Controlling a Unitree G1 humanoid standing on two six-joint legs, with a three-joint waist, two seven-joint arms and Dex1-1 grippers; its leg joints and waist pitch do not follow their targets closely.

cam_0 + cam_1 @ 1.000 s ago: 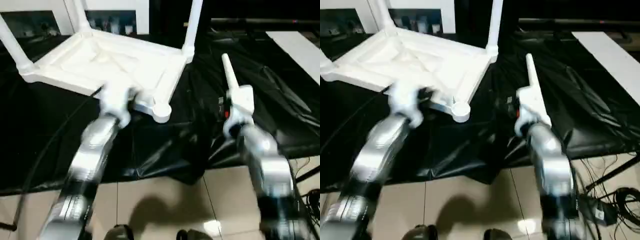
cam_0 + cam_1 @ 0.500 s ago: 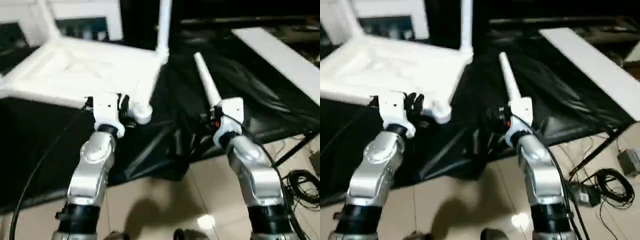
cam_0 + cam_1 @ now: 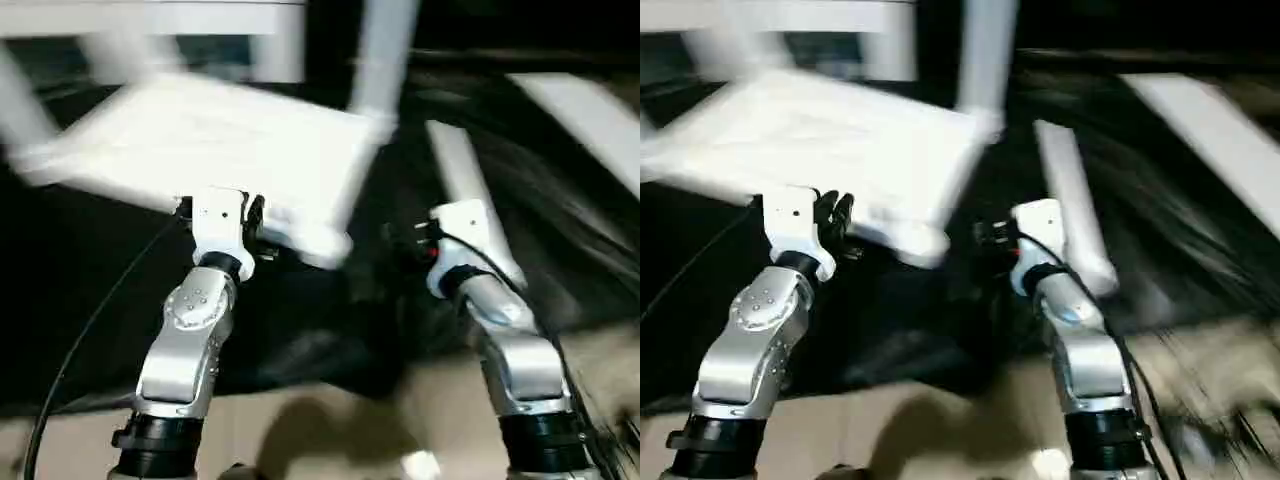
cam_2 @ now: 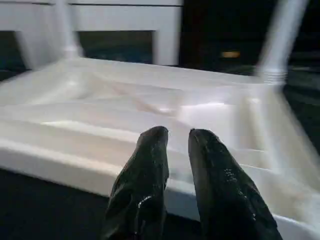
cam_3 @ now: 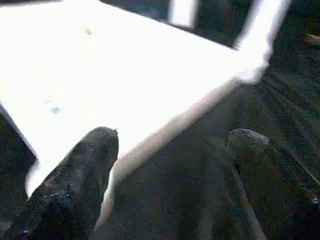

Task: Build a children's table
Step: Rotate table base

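Resting just before the nearly closed, empty left pincer: white ribbed plastic tabletop; right pincer gapes wide, empty.

Motion blur smears the tabletop, so its ribs and corner sockets cannot be made out, and the upright legs fitted into it are cut off by the picture's upper edge. The loose leg beside the tabletop is blurred too, its near end showing just to the right of the right wrist. Whether anything touches the tabletop's near rim cannot be told.
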